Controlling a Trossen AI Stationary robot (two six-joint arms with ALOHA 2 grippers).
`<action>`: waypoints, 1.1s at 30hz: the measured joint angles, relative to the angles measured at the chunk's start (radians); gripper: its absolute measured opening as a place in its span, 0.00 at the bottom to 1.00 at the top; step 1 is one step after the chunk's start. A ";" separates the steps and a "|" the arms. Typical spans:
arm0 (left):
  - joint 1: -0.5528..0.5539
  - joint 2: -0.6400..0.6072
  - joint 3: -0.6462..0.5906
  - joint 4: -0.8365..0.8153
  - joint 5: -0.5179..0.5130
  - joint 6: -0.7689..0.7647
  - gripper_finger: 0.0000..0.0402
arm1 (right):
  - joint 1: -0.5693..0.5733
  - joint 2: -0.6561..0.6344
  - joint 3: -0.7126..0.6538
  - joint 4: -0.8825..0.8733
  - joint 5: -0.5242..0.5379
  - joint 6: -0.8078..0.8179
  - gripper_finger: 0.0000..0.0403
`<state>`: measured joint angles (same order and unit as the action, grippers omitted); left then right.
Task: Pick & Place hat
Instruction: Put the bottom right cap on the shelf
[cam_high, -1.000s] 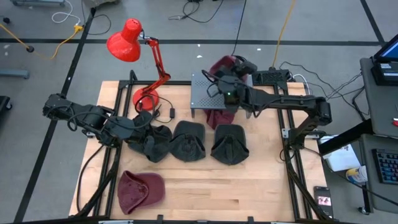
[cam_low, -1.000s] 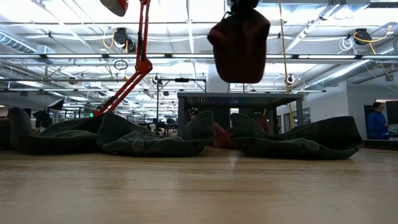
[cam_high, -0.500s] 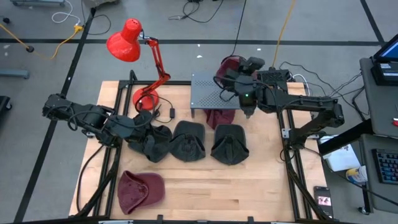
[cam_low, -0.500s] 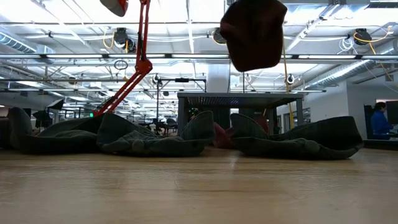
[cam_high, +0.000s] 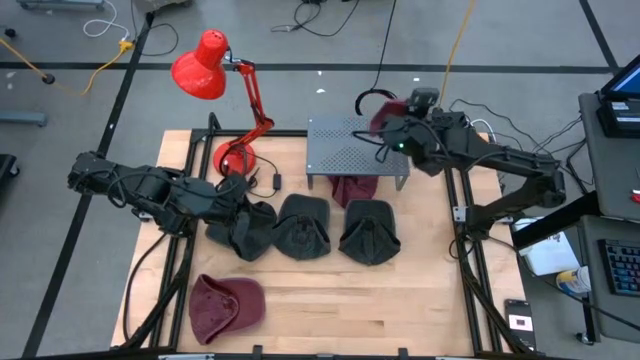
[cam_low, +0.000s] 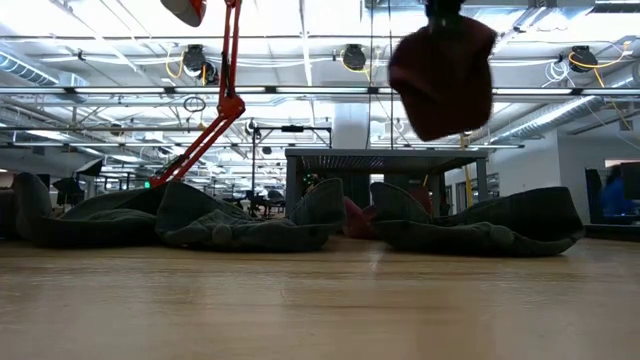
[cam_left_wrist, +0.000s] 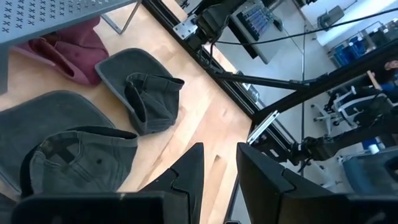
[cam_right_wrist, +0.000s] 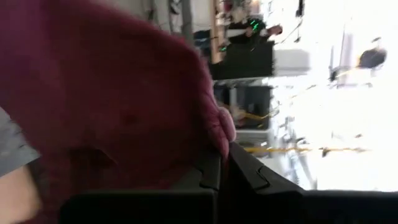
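One maroon hat — soft (limp) — hangs from right gripper.

The right arm reached in from the counter's right edge, its links stretched leftward and raised well above the surface, with the right tool held high near the far side. That tool's two dark fingers were pressed together, pinching dark red cloth between them. The left arm lay folded along the left side of the counter, its left tool well above the surface and pointing rightward, its two dark fingers standing apart with a clear gap between them and nothing held.
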<state>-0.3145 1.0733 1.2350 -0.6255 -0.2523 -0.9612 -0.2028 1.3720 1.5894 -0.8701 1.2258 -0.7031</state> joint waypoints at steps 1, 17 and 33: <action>0.000 0.000 0.000 0.000 0.000 -0.007 0.24 | -0.012 -0.007 0.000 -0.043 -0.021 0.067 0.00; 0.015 0.000 0.000 0.000 -0.014 -0.063 0.24 | -0.223 -0.039 0.041 -0.654 -0.443 1.197 0.00; 0.073 0.000 0.000 -0.001 0.073 -0.043 0.24 | -0.233 -0.065 0.042 -0.287 -0.604 1.478 0.00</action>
<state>-0.2418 1.0733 1.2350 -0.6266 -0.1794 -1.0042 -0.4362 1.3072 1.6318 -1.1569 0.6221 0.7746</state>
